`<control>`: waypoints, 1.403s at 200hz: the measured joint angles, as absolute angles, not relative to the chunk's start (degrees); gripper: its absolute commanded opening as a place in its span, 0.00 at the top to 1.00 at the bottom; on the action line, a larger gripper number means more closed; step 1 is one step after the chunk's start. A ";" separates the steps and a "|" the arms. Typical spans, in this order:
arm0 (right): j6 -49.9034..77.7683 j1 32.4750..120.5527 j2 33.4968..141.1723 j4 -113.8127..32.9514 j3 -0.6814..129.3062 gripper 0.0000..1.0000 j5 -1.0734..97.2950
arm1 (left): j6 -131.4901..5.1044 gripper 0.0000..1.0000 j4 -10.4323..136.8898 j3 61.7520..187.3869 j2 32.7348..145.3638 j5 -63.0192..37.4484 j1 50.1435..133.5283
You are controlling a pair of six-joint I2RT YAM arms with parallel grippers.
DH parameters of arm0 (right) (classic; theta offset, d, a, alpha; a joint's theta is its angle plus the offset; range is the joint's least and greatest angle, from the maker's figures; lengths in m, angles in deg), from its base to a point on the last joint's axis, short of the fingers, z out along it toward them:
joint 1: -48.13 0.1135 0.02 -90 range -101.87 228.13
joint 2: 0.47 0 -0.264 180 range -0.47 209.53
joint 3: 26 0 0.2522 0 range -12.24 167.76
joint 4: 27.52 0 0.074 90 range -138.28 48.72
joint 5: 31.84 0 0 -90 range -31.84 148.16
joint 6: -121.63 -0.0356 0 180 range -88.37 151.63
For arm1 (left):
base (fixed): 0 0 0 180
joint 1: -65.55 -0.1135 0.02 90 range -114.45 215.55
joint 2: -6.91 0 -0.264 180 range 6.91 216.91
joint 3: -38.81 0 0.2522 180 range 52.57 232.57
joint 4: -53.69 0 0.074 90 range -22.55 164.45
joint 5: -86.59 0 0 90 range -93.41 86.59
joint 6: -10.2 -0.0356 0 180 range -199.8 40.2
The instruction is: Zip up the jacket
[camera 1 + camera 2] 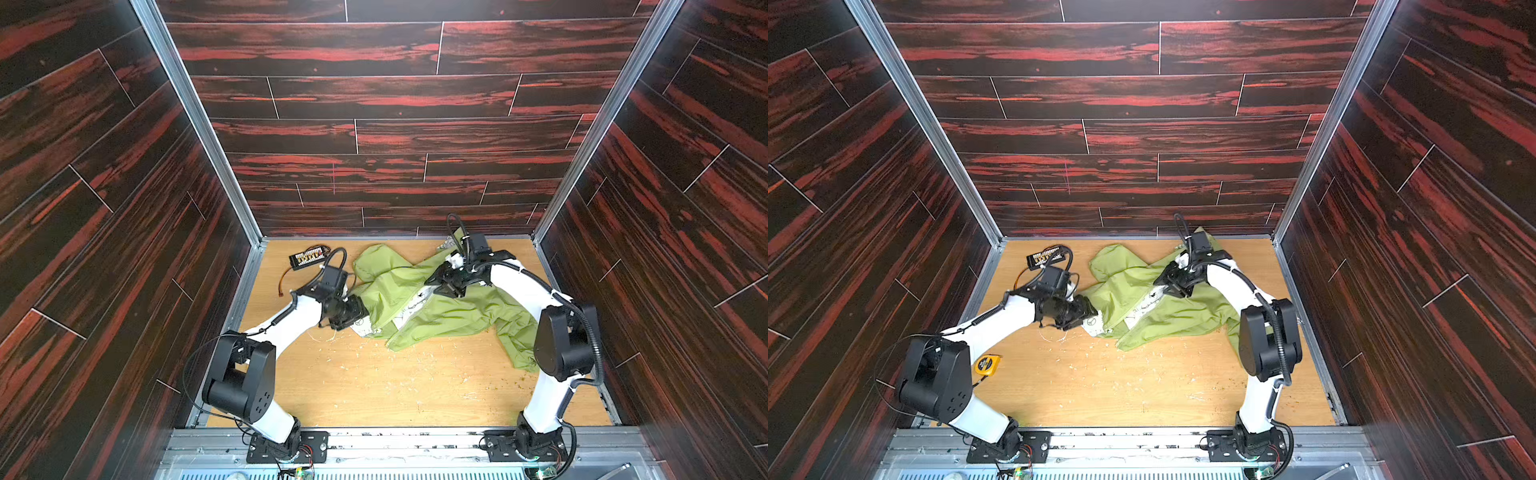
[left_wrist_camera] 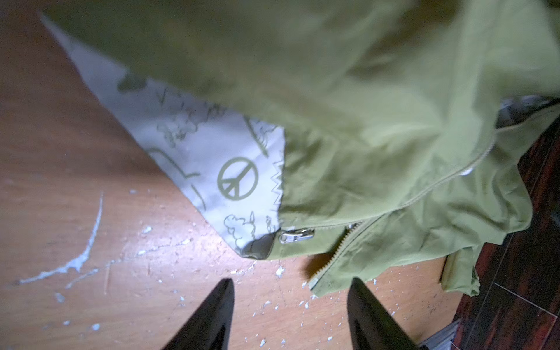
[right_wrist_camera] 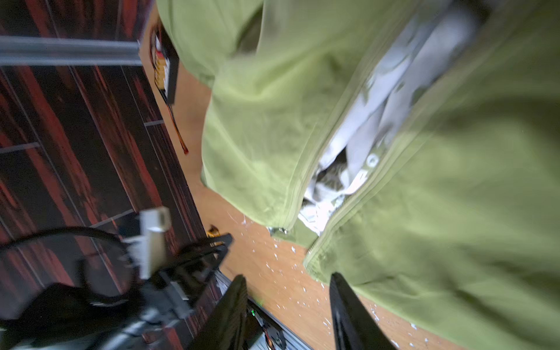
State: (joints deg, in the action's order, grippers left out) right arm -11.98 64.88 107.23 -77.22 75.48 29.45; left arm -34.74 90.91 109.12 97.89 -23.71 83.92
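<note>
The olive-green jacket (image 1: pixel 440 307) (image 1: pixel 1167 309) lies crumpled on the wooden table toward the back right, front open, with pale printed lining (image 2: pixel 238 178) showing. In the left wrist view the silver zipper slider (image 2: pixel 295 235) sits at the hem corner, and the other zipper edge's bottom end (image 2: pixel 315 281) lies apart from it. My left gripper (image 2: pixel 291 280) (image 1: pixel 363 318) stands open just short of that hem, holding nothing. My right gripper (image 3: pixel 288 275) (image 1: pixel 432 286) hovers over the jacket's middle, open and empty. Its view also catches the slider (image 3: pixel 278 231).
A black circuit board with wires (image 1: pixel 309 257) lies at the back left. A yellow tape measure (image 1: pixel 987 364) sits by the left arm's elbow. White flakes litter the table (image 1: pixel 374 382). Dark wood-patterned walls enclose three sides.
</note>
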 measured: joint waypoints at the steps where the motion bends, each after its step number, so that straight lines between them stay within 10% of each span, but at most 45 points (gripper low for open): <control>1: -11.98 64.88 107.23 -77.22 75.48 0.52 29.45 | -34.52 0.38 90.63 108.88 97.89 -23.82 83.92; 93: -14.69 61.19 109.18 -74.34 77.32 0.59 26.33 | -20.58 0.42 62.45 99.79 105.06 -28.95 83.00; 280: -29.91 75.81 113.46 -39.30 55.72 0.43 16.78 | -15.53 0.42 62.02 94.50 93.03 -25.96 82.67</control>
